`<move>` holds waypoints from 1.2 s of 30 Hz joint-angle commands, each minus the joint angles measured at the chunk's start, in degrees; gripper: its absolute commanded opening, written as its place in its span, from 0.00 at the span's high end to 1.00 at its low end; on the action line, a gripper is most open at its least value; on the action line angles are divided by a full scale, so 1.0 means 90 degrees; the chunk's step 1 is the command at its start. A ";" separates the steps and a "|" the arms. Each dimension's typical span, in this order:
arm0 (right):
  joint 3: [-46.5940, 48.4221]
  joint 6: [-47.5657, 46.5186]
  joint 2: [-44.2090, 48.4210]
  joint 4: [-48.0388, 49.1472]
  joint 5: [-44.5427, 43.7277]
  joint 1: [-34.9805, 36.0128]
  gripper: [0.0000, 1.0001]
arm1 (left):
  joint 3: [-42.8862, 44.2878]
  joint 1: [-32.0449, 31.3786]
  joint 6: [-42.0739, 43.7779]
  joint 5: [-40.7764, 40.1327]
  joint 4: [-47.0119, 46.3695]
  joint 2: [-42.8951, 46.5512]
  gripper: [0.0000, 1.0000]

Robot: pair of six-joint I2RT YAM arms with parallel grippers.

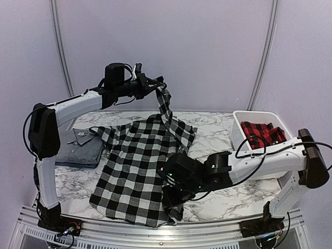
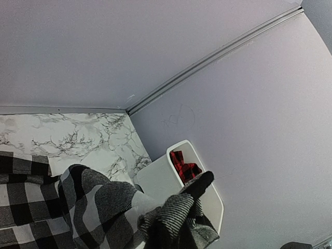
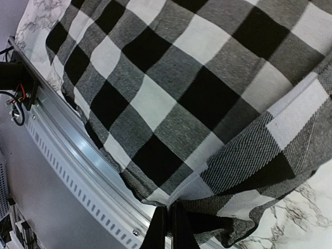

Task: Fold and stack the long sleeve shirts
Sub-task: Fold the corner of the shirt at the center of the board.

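Left gripper: clenched on the raised sleeve of the checked shirt.
Right gripper: clamped, seemingly on the near hem.
Sleeve axis: slanted downward from the left gripper.

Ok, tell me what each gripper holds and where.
Left gripper: the black-and-white checked shirt, by its raised sleeve. Right gripper: same shirt, at its near hem.

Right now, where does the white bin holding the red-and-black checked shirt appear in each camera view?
Top external: the white bin stands at the right side of the marble table, with the red-and-black checked shirt inside.
Left wrist: the bin is at lower centre, with the red cloth showing in it.
Right wrist: not in it.
Shared landmark: the black-and-white checked shirt, seen in all three views.
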State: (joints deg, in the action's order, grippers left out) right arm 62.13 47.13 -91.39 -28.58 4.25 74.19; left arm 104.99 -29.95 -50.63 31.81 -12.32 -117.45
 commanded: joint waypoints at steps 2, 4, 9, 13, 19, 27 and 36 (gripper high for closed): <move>0.0542 -0.0537 -0.0552 0.0507 0.0892 -0.0047 1.00 | -0.0405 0.0094 0.0486 0.0221 -0.0301 0.0830 1.00; 0.0592 -0.0522 -0.0643 0.0535 0.0920 -0.0095 1.00 | -0.0491 0.0168 0.0553 0.0180 -0.0292 0.0965 1.00; 0.0538 -0.0458 -0.0778 0.0792 0.1193 -0.0197 1.00 | -0.0826 0.0414 0.0542 0.0098 -0.0301 0.1251 1.00; 0.0522 -0.0486 -0.0701 0.0842 0.1291 -0.0197 1.00 | -0.1110 0.0517 0.0612 0.0021 -0.0303 0.1471 1.00; 0.0780 -0.0747 -0.0727 0.0799 0.1430 -0.0178 1.00 | -0.1441 0.0699 0.0627 -0.0123 -0.0320 0.1644 1.00; 0.0442 -0.0679 -0.0939 0.1179 0.1701 -0.0182 1.00 | -0.2065 0.0928 0.0702 -0.0378 -0.0354 0.1866 1.00; 0.0728 -0.0856 -0.1027 0.0948 0.1813 -0.0288 1.00 | -0.2073 0.1084 0.0741 -0.0452 -0.0371 0.2071 1.00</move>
State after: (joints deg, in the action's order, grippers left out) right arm 66.02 41.08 -101.25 -19.64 19.55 72.34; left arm 85.36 -20.97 -45.39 28.25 -13.26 -102.83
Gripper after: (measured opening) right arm 0.002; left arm 0.022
